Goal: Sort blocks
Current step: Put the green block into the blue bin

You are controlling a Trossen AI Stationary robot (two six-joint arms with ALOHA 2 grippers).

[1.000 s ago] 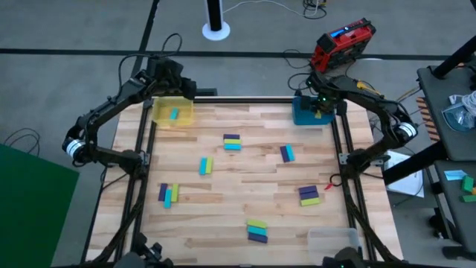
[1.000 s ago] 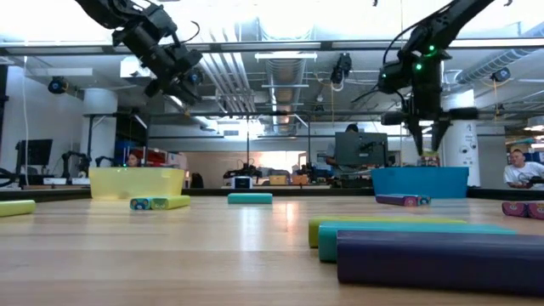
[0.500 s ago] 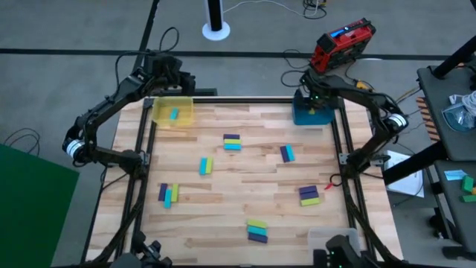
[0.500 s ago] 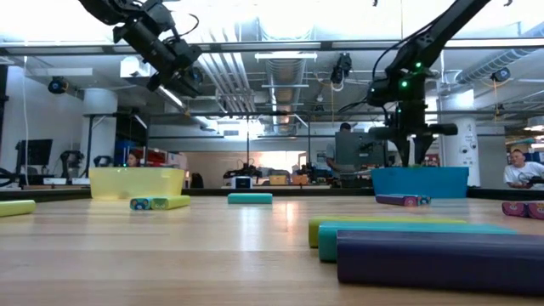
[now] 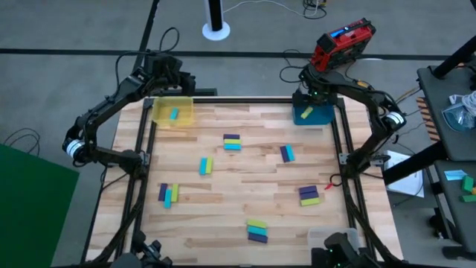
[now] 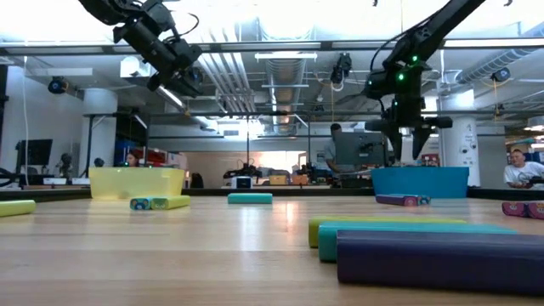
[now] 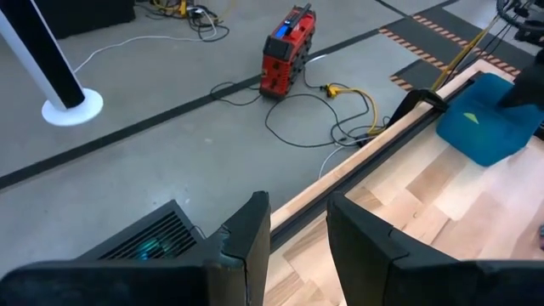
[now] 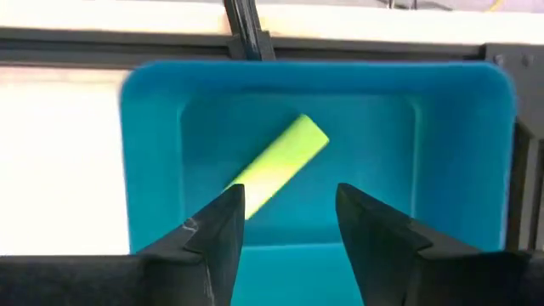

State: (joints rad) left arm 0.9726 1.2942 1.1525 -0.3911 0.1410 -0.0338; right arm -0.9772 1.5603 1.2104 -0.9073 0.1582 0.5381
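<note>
Both my grippers are open and hold nothing. My right gripper [image 5: 312, 95] [image 8: 285, 234] hovers above the blue bin [image 5: 313, 113] at the far right corner. A yellow-green block [image 8: 280, 163] lies flat on that bin's floor. My left gripper [image 5: 172, 80] [image 7: 297, 242] hangs high over the table's far edge, behind the yellow bin [image 5: 173, 113], in which a cyan block [image 5: 174, 114] lies. Several small groups of cyan, yellow-green and purple blocks lie flat on the wooden table, such as the ones at the middle [image 5: 232, 141] and near the front [image 5: 257, 230].
A clear tray [image 5: 331, 238] stands at the near right corner. Black frame rails [image 5: 139, 171] run along the table's sides. Beyond the far edge, a red device [image 5: 342, 43] and cables lie on the floor. Bare wood shows between the block groups.
My right gripper has drifted a little toward the table's left and far edge above the blue bin and has turned about its own axis. My left gripper has risen slightly and gone a little toward the far edge. My right gripper has released the yellow-green block into the blue bin; the other blocks lie where they were.
</note>
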